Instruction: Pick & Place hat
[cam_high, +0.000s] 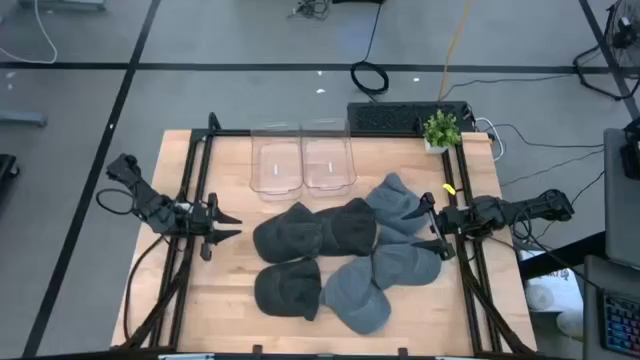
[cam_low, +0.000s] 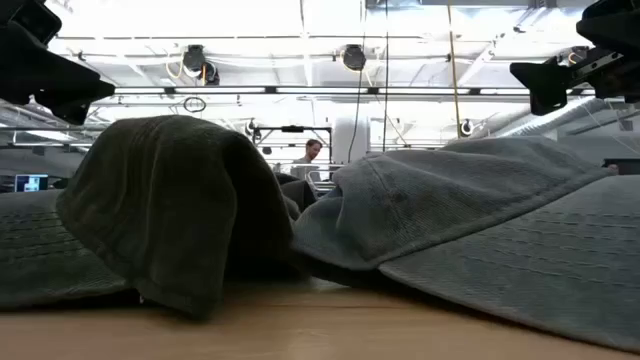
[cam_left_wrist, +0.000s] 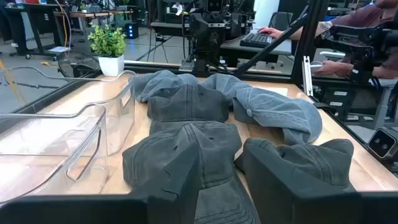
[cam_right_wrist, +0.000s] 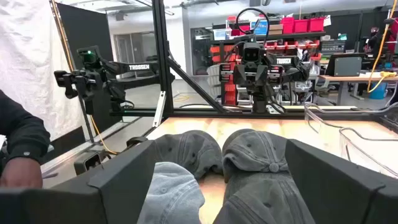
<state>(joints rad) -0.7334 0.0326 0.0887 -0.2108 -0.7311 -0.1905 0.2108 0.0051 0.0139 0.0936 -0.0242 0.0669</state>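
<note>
On the tabletop (cam_high: 220, 290), six hats (cam_high: 345, 255) are lying bunched together in front of two clear bins (cam_high: 302, 160), both of which are sitting with nothing in them, so the task is looking barely begun. Left gripper (cam_high: 228, 227) is waiting at the left edge with fingers partly apart, holding nothing, while the right gripper (cam_high: 428, 228) is hovering at the pile's right side, fingers wide apart.

Six grey caps (cam_high: 330, 255) clustered, overlapping, on the table's right-centre, near two clear bins.
</note>
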